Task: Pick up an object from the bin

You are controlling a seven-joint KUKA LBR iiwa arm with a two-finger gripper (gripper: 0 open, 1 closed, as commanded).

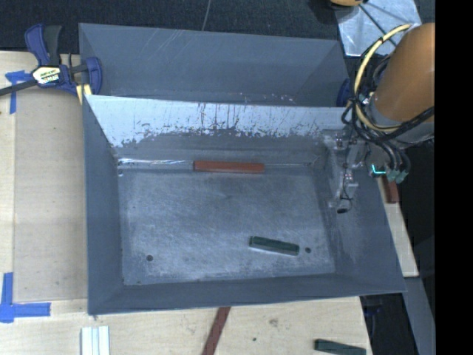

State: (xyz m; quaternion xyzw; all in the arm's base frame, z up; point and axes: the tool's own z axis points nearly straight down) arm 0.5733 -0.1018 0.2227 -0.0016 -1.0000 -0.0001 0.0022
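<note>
A flat reddish-brown bar (229,167) lies along the back edge of the bin's floor. A dark green bar (274,246) lies near the front right of the floor, slightly tilted. My gripper (344,197) hangs over the bin's right slope, above and right of the green bar, well apart from both bars. Nothing shows between its fingers.
The bin's grey floor stretches bare to the left and centre between the two bars. The arm with its orange cover and looped cables stands over the right rim.
</note>
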